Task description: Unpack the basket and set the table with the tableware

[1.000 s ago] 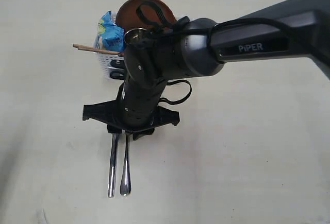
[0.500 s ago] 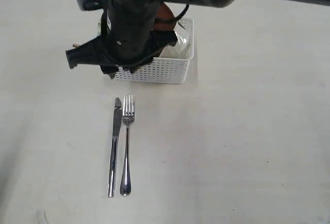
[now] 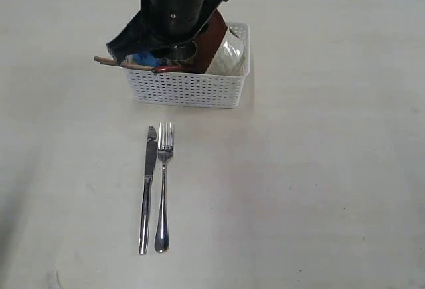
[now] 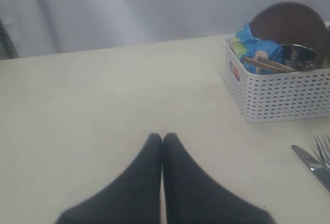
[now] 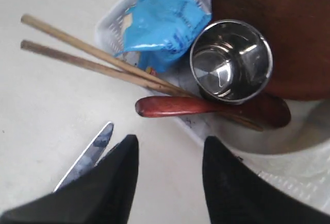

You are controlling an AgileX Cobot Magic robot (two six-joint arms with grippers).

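Jaws of the right gripper stand apart with nothing between them, poised above the near rim of the basket. Just past them lies the dark red spoon, touching the small steel cup, which stands upright with its mouth open. Wooden chopsticks run under the spoon's handle; in the exterior view they poke over the basket's rim toward nine o'clock. A blue snack bag sits beside the cup; its print is too blurred to read. The reddish-brown plate leans on edge behind the cup, and the white bowl fills the basket's three o'clock end. A small red label on the basket's short side cannot be read. On the table, at six o'clock from the basket, knife and fork lie parallel, just apart. The left gripper hangs over bare tabletop, its fingers pressed together and holding nothing.
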